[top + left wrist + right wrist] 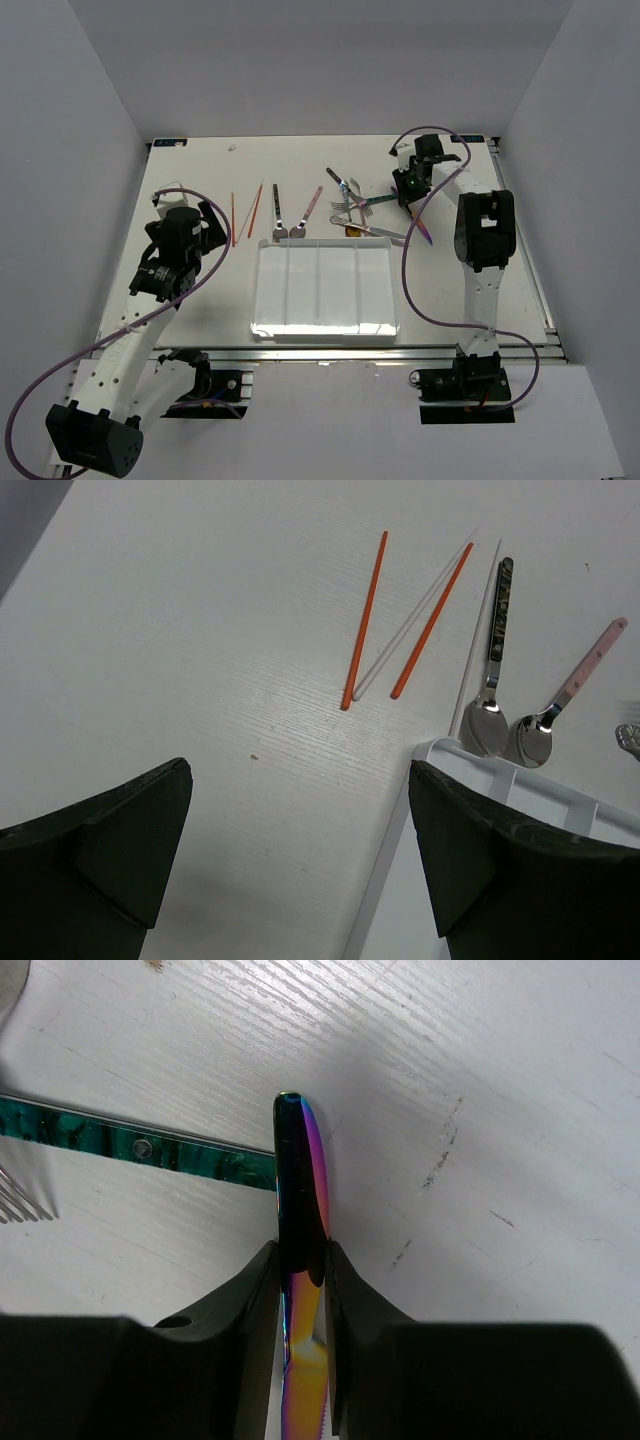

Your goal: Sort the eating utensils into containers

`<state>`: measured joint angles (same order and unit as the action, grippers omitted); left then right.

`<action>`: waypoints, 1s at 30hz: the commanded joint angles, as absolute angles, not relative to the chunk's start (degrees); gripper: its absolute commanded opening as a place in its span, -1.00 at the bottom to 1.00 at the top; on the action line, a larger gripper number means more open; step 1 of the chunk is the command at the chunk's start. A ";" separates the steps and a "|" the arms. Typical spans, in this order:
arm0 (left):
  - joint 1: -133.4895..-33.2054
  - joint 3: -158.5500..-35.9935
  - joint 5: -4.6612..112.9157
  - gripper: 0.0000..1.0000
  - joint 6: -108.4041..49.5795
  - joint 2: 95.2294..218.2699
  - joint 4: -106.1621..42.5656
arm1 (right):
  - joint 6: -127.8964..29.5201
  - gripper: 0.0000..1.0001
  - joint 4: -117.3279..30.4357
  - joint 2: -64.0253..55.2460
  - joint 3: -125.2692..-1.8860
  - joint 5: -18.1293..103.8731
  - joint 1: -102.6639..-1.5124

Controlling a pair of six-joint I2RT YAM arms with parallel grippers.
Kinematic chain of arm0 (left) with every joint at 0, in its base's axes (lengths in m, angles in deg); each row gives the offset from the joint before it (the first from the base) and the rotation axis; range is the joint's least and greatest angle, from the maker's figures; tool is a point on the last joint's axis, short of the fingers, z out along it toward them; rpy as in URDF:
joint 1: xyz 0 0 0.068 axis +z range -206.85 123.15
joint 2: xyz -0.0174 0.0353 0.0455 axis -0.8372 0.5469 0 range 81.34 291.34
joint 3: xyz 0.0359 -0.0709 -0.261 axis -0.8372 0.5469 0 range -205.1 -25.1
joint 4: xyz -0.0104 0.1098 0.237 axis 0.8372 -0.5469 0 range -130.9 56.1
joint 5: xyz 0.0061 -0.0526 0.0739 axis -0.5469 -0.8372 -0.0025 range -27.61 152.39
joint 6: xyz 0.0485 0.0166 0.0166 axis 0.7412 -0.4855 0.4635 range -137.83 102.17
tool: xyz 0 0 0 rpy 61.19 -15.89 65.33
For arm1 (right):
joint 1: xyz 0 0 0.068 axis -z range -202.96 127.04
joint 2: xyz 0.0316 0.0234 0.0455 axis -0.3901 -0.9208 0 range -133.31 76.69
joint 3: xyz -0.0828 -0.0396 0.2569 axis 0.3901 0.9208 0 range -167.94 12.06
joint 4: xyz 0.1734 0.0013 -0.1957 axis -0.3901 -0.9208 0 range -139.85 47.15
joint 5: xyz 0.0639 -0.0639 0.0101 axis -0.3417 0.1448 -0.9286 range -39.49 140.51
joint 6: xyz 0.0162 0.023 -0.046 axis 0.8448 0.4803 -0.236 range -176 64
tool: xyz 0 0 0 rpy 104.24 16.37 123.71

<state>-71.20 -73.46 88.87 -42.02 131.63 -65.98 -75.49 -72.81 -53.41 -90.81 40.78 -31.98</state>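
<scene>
The clear tray (256, 290) lies near the counter's near edge. By its far-left corner the left gripper (300, 810) hangs with fingers spread; two spoons (484, 725) and orange chopsticks (364, 620) lie beyond. Toward the far-right corner, the right gripper (302, 1260) pinches an iridescent utensil (296, 1160) that crosses a teal handle (130, 1145).
</scene>
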 commanded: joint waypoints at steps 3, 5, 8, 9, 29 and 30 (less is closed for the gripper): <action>-70.91 -73.18 88.67 0.96 -41.48 131.35 -65.19 | -73.58 -0.93 -73.53 -51.28 -88.93 44.18 -31.84; -70.91 -73.18 88.84 0.96 -41.48 131.35 -65.19 | -72.01 -1.00 -72.39 -49.18 -88.93 45.32 -31.75; -70.91 -73.27 89.54 0.96 -41.65 131.27 -65.37 | -69.02 -1.00 -71.33 -45.06 -89.63 48.04 -31.84; -71.00 -73.35 89.89 0.96 -41.74 131.18 -65.37 | -66.31 -1.00 -71.33 -43.91 -90.42 49.01 -31.84; -70.91 -73.35 90.25 0.96 -42.18 130.12 -65.72 | -32.45 -1.00 -46.21 5.14 -39.32 62.91 -54.77; -70.91 -73.35 90.16 0.96 -42.18 130.30 -65.63 | -32.27 -1.00 -44.71 5.50 -37.44 63.43 -56.34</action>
<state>-71.20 -73.46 90.22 -42.02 130.97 -66.02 -37.35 -52.37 3.96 -42.71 58.17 -54.97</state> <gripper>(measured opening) 0.981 0.260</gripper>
